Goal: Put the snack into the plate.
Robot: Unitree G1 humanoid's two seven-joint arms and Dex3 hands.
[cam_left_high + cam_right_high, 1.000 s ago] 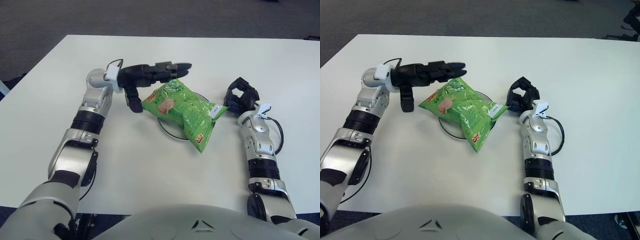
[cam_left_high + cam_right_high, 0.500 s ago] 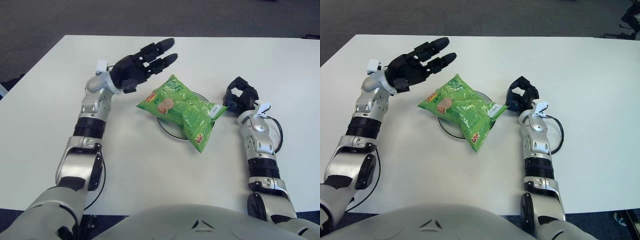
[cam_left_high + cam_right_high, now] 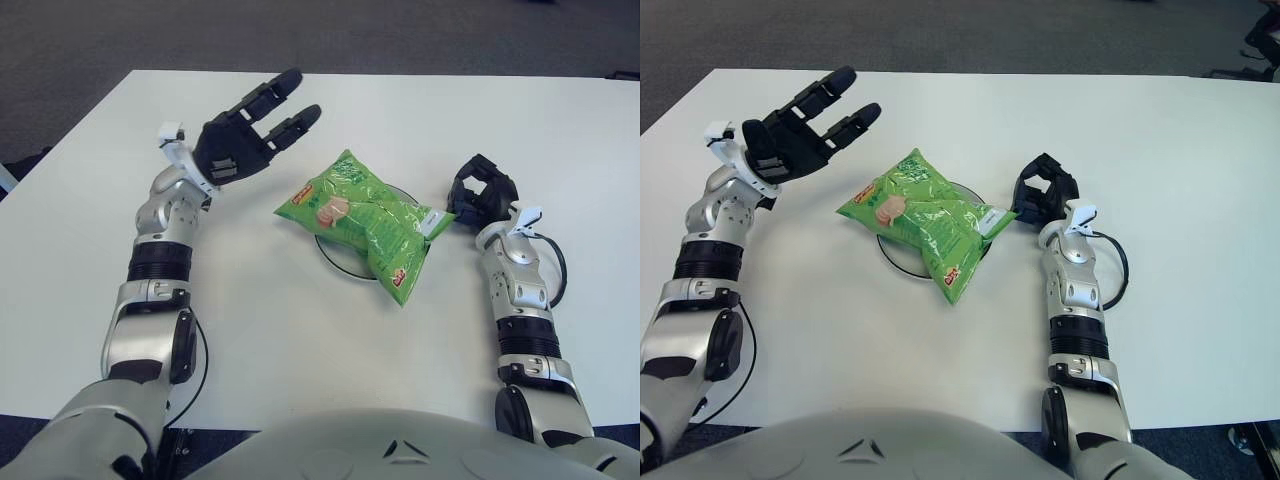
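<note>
One snack bag [image 3: 365, 222], one plate [image 3: 338, 256] and two hands share the white table [image 3: 300, 330]. The snack bag is a green, crinkled, glossy foil pouch with printed pictures and a red corner mark; it lies flat across the round, shallow plate, covering most of it, with only a dark-edged arc of rim showing at the lower left and a sliver at the upper right. Its lower corner hangs over the plate's edge onto the table. The left hand [image 3: 243, 140] is black with three jointed fingers, raised palm-up and spread wide, holding nothing, up and to the left of the bag and apart from it. The right hand [image 3: 480, 193] shows just right of the bag's right corner, its dark fingers curled inward around nothing.
</note>
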